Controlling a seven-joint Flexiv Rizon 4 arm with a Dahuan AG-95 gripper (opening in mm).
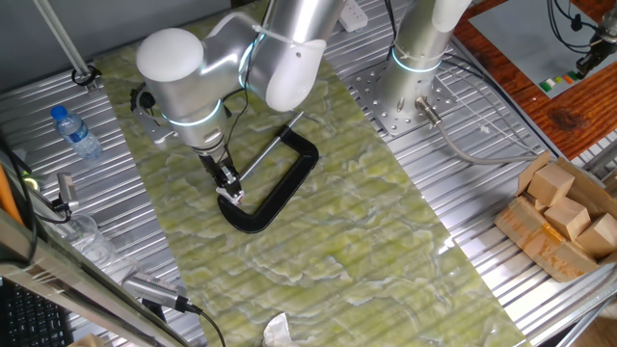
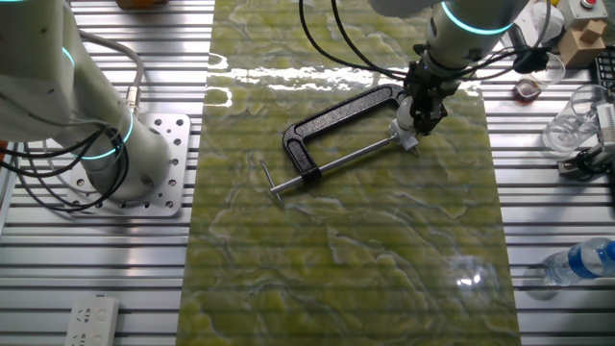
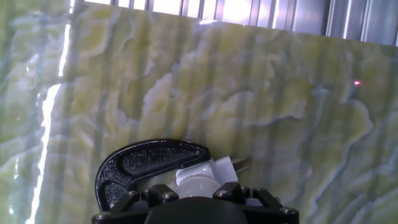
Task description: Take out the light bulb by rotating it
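Fingers point(image 3: 198, 194) apparently gripping light bulb point(image 3: 196, 178) near C-clamp point(image 1: 280, 183)

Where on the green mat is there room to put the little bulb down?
There is bare mat on the side of the black C-clamp where its screw handle points, toward the other arm's base. It is crowded at the clamp's end, where the claw is at the light bulb.

The light bulb point(image 3: 198, 182) — small, frosted white, short white base — sits at the clamp's end, partly hidden.
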